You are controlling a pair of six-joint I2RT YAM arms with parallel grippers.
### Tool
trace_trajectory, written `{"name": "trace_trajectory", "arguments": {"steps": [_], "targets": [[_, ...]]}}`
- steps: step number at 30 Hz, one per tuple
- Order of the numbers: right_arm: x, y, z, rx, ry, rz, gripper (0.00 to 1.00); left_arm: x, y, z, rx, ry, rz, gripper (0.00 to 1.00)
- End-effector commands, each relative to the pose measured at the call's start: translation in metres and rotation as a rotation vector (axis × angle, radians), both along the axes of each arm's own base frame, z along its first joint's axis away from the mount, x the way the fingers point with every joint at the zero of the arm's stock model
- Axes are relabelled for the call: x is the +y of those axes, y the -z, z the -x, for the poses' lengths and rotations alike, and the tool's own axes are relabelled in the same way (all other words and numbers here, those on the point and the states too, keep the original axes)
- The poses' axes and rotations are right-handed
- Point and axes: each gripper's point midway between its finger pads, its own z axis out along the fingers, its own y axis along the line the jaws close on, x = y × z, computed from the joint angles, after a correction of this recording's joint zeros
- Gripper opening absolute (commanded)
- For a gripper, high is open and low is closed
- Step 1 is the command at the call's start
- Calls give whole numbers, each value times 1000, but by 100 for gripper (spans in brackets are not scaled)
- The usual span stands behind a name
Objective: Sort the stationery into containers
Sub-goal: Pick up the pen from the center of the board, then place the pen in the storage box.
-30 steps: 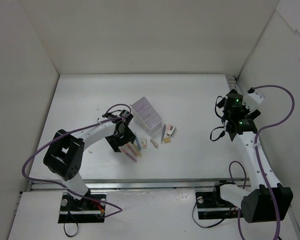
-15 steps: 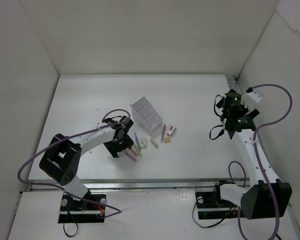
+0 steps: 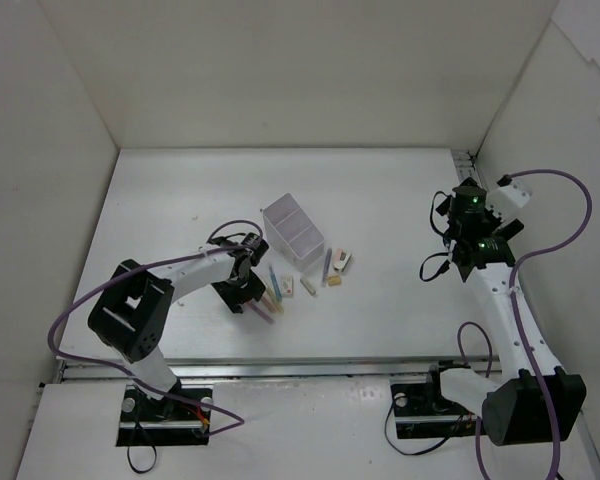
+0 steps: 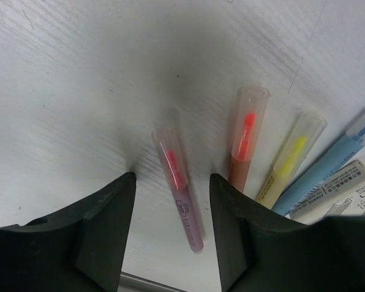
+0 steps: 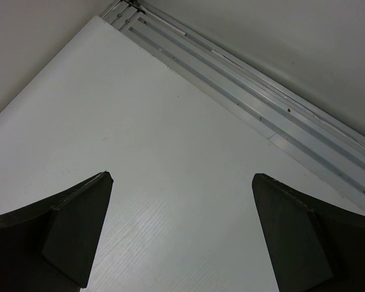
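Left gripper open, astride pink pen; pen's long axis runs through the gap, square to closing; right gripper open, distant

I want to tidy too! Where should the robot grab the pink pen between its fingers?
Mid-barrel on the pink pen, from straight above. It lies flat on the table, and the left end effector's open fingers straddle its narrow width.
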Motion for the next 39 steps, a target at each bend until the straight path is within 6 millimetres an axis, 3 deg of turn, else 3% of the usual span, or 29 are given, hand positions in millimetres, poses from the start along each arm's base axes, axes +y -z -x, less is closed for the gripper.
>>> {"name": "trace_trajectory", "arguments": {"steps": [1,7,14,18,27,31,32,34,35,37,38,39], "targets": [[-8,-20,0,-71,45,20,98,1,2,-1,5,-40,8,45],[-10,-22,3,-80,55,23,98,1,10,6,48,-40,-1,22],[-9,-21,4,-81,53,21,98,10,3,9,27,-49,-19,0],[-7,-22,3,-81,42,16,98,15,-8,9,-14,-23,-68,0],[1,-17,-3,-59,-14,3,98,24,-60,6,-140,100,-221,0],[10,-18,-12,-31,-103,22,98,15,-113,-15,-368,242,-270,0],[19,-20,-20,-43,-165,17,98,7,-126,-27,-451,267,-265,0],[41,-13,-33,-32,-322,18,98,13,-162,-47,-612,359,-349,0],[47,-22,-43,-84,-373,37,98,10,-183,-65,-727,330,-364,0],[70,-13,-50,-103,-501,21,98,15,-215,-76,-838,407,-432,0],[74,-17,-54,-138,-523,22,98,5,-240,-91,-956,390,-412,0],[77,-16,-55,-138,-553,31,98,5,-252,-93,-1009,411,-428,0]]}}
